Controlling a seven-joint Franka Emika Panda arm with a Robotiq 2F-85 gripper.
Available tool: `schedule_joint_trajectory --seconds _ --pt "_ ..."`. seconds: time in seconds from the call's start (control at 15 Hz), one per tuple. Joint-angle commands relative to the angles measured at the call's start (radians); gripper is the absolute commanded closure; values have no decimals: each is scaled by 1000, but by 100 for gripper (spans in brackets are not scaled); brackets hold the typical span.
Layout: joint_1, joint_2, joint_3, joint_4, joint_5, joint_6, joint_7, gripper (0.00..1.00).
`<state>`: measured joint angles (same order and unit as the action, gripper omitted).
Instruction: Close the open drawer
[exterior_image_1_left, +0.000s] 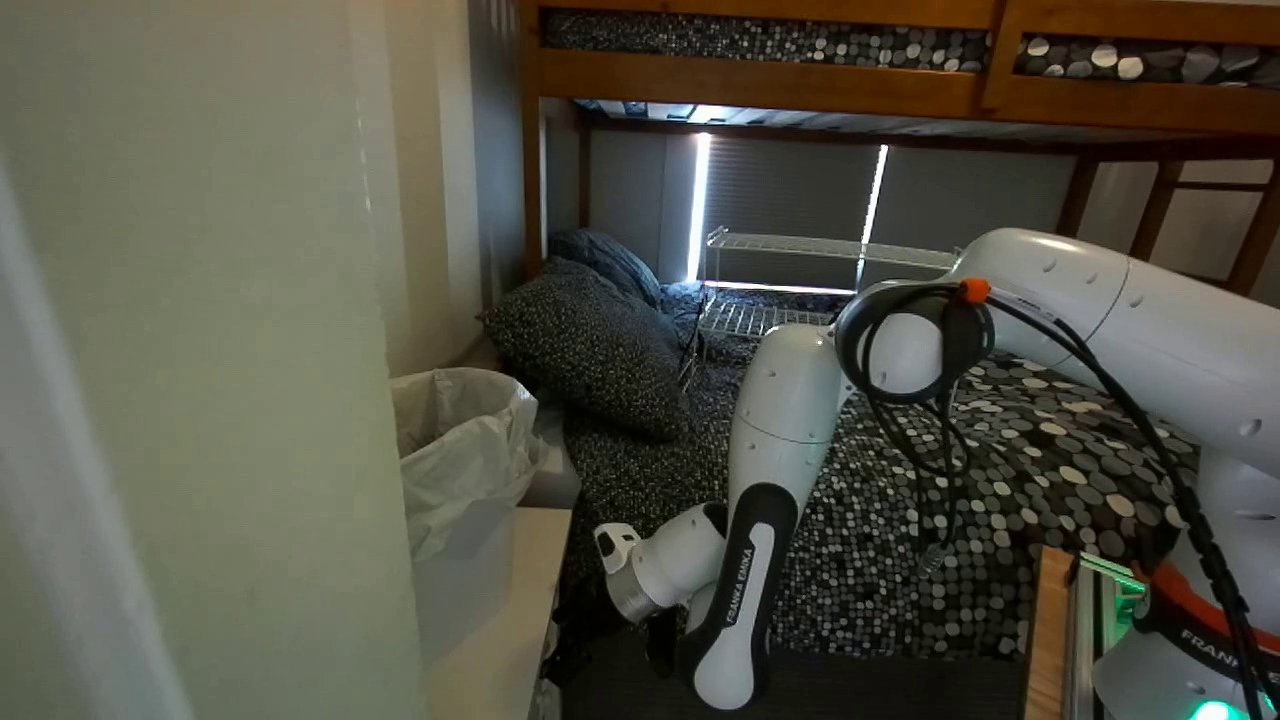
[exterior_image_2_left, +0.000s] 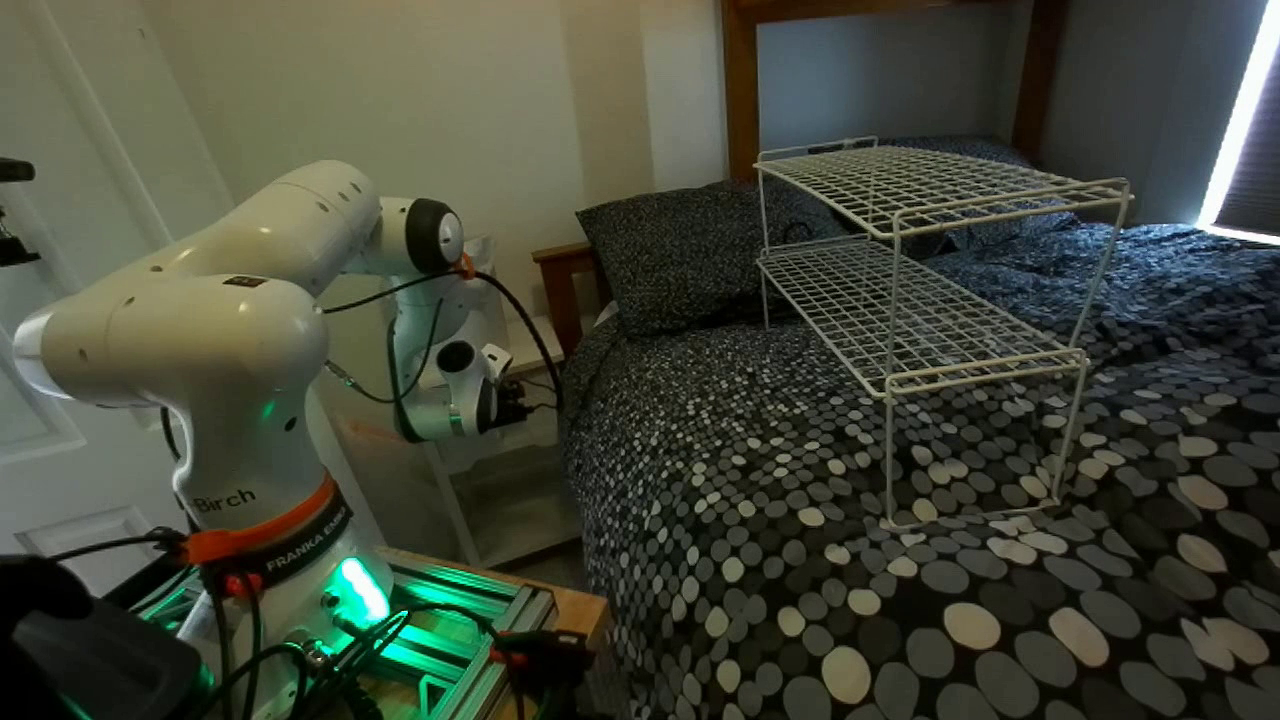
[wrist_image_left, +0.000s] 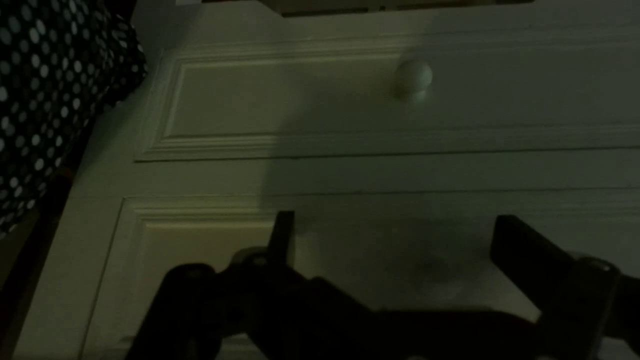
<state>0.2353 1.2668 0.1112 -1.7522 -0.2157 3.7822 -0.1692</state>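
Note:
In the wrist view, which is dark, a white unit shows two panelled drawer fronts. One drawer front (wrist_image_left: 280, 100) has a round white knob (wrist_image_left: 413, 77) and looks flush with its frame. My gripper (wrist_image_left: 392, 220) is open in front of the other drawer front (wrist_image_left: 360, 260), with nothing held between its black fingers. A dim blurred spot lies between the fingers; I cannot tell if it is a knob. No drawer contents show, and I cannot tell which drawer stands open. In both exterior views the gripper (exterior_image_1_left: 580, 625) (exterior_image_2_left: 518, 400) is beside the pale unit (exterior_image_1_left: 525, 570) (exterior_image_2_left: 510, 455).
A white bin with a bag liner (exterior_image_1_left: 475, 450) stands on the unit by the wall. The bed (exterior_image_1_left: 660, 480) with dotted bedding is close beside the unit; bedding also shows in the wrist view (wrist_image_left: 55, 85). A white wire rack (exterior_image_2_left: 930, 290) stands on the bed.

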Motion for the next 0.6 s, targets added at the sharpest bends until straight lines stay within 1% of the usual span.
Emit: schedule_joint_trajectory --seconds 0.0,0.07,0.13,0.33,0.47,0.53 --pt "52 -43 -52 -55 96 -81 5 0" --pt "65 -74 -63 -92 126 -116 8 0" --pt "70 -82 -68 -104 136 -127 9 0" --pt "20 -162 -9 -202 88 -190 40 0" --pt "13 -231 4 -282 97 -231 56 0" --pt "24 -270 -8 -326 116 -237 60 0"
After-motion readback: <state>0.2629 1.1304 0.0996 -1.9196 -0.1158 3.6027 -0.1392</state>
